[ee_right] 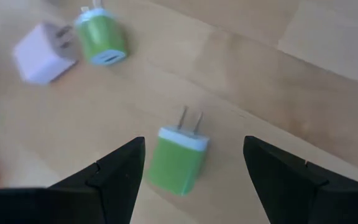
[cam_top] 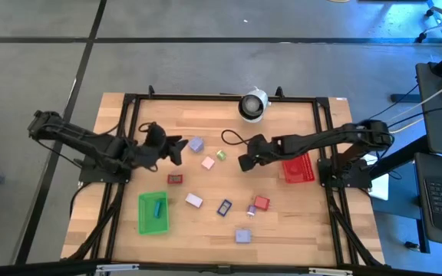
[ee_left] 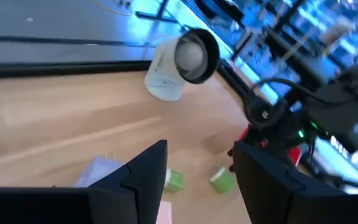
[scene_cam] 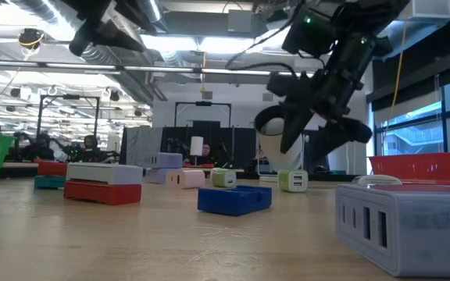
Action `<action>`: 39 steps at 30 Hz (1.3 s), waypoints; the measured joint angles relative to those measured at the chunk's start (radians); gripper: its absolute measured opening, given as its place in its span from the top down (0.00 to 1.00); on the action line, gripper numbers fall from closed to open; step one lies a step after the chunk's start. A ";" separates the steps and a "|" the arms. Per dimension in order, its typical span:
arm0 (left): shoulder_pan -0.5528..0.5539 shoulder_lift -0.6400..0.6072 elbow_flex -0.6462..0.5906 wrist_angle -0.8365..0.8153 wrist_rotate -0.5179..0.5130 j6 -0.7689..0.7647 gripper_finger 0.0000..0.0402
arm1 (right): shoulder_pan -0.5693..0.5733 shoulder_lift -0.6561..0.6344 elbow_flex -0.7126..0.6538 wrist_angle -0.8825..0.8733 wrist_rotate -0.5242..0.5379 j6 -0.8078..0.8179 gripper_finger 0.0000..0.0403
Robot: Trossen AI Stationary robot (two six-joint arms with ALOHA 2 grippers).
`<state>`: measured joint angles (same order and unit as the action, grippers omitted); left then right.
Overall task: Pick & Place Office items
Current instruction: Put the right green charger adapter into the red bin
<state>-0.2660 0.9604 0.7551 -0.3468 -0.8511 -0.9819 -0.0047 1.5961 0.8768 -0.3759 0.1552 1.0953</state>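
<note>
The light-green plug block point(ee_right: 178, 158) lies on its side on the bare wood, prongs up-table, framed between the spread fingers of the right gripper point(cam_top: 245, 162), which hovers above it holding nothing. A second green block point(ee_right: 102, 38) and a pale pink one point(ee_right: 44, 53) lie near each other, apart from the first (their separation is hard to judge from the wrist view). If the fingers descend off-centre, one could clip the block's rounded flank and skid it away. The left gripper point(cam_top: 176, 150), part open and empty, hangs near the lavender block point(cam_top: 196, 143); both arms reaching toward mid-table risks a collision.
</note>
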 joint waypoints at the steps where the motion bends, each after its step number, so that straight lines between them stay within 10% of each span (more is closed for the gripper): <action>1: 0.016 -0.003 0.000 0.003 0.030 0.046 0.55 | 0.001 0.008 0.000 -0.002 0.002 0.019 0.32; 22: 0.304 -0.007 0.000 0.015 0.377 0.588 0.57 | 0.056 0.162 0.003 0.118 0.107 0.093 0.33; 39: 0.417 -0.006 0.000 0.015 0.411 0.629 0.58 | 0.074 0.162 0.001 0.091 0.095 -0.121 0.62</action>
<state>0.1514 0.9543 0.7551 -0.3321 -0.4406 -0.3534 0.0696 1.7577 0.8780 -0.2852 0.2498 0.9748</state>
